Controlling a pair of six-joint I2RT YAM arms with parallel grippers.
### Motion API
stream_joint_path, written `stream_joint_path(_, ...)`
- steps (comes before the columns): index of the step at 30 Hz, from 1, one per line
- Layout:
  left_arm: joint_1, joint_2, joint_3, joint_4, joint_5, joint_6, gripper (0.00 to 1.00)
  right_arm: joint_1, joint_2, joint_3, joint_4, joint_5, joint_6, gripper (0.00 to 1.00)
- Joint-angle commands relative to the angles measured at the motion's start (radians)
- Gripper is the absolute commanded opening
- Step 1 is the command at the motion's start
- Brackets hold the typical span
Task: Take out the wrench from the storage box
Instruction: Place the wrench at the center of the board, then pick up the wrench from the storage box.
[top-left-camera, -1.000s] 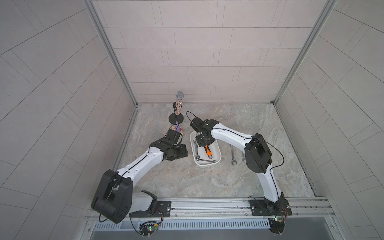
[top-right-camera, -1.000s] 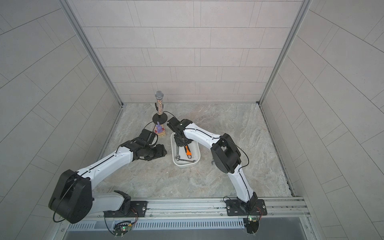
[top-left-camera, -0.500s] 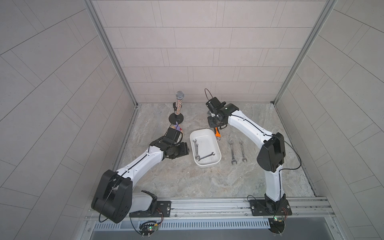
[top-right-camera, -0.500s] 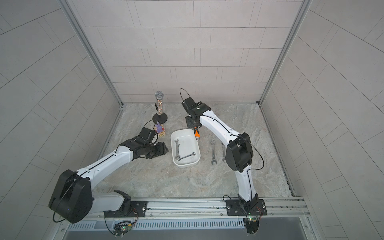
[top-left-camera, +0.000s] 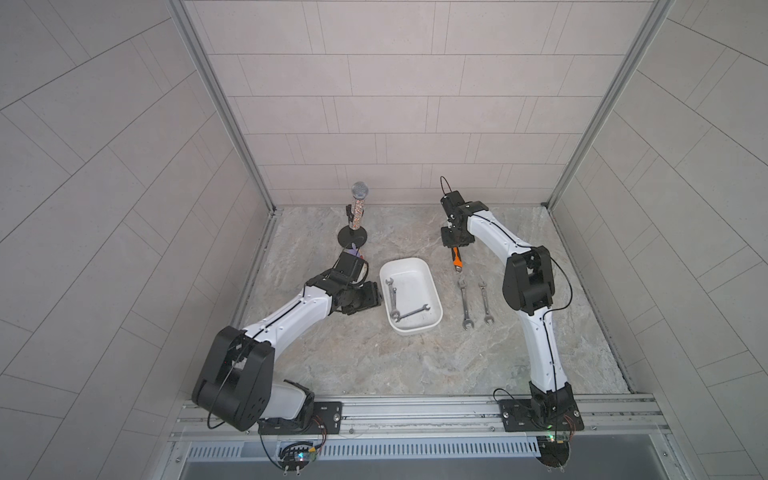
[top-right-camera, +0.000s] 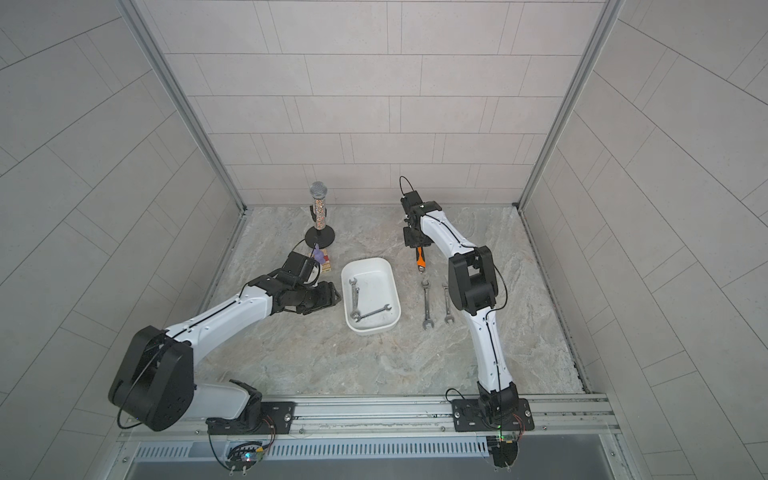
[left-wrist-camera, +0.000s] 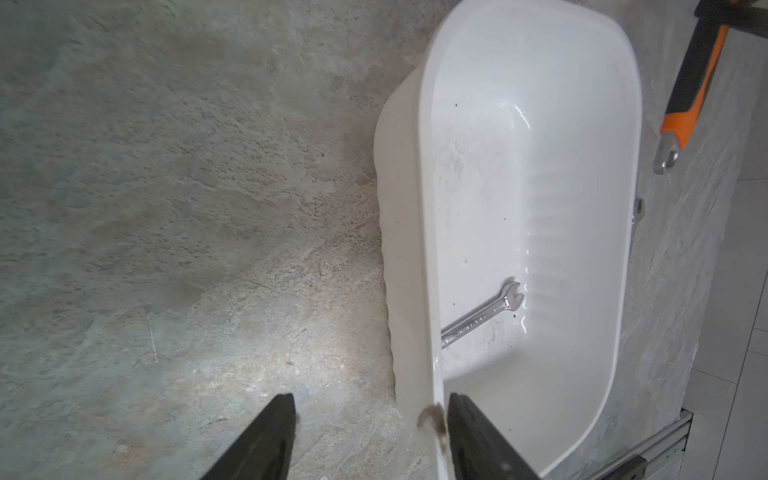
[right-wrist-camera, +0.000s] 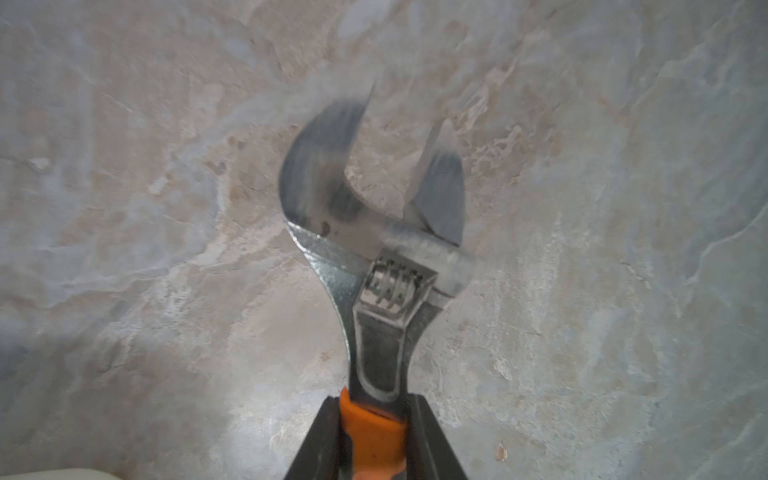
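The white storage box (top-left-camera: 409, 262) (top-right-camera: 365, 261) sits mid-table with two steel wrenches (top-left-camera: 392, 297) (top-left-camera: 411, 312) lying inside. My right gripper (top-left-camera: 455, 247) (right-wrist-camera: 372, 401) is shut on the orange handle of an adjustable wrench (top-left-camera: 456, 259) (top-right-camera: 420, 259) (right-wrist-camera: 374, 249). It holds this wrench in the air behind and to the right of the box. My left gripper (top-left-camera: 376, 297) (left-wrist-camera: 372, 401) is open and straddles the box's left rim (left-wrist-camera: 424, 208). One finger is inside against the wall, and the other stands well clear outside.
Two steel wrenches (top-left-camera: 465, 305) (top-left-camera: 485, 303) lie side by side on the table right of the box. A microphone on a round black stand (top-left-camera: 358, 208) is at the back left. A small purple and wooden object (top-right-camera: 322, 257) sits behind my left wrist.
My right gripper lifted the orange-handled wrench out of the box and carried it back and to the right. The left arm has stayed at the box's left rim.
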Motion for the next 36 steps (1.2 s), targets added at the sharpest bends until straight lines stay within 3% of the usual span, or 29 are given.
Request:
stream_joint_path(1, 0.008, 0.017, 0.023, 0.005, 0.002, 0.010, 0.65, -0.028, 0.000, 0.054, 0.017, -0.015, -0.017, 0.01)
stream_joint_path(22, 0.010, 0.030, 0.009, 0.022, 0.016, 0.008, 0.65, -0.058, 0.138, 0.136, 0.021, -0.030, -0.043, 0.14)
stream_joint_path(30, 0.015, 0.029, 0.009, 0.022, 0.019, 0.008, 0.65, -0.058, 0.142, 0.134, 0.012, -0.022, -0.039, 0.26)
stream_joint_path(36, 0.019, 0.024, 0.003, 0.029, 0.025, 0.011, 0.66, -0.058, 0.130, 0.142, -0.010, -0.025, -0.042, 0.41)
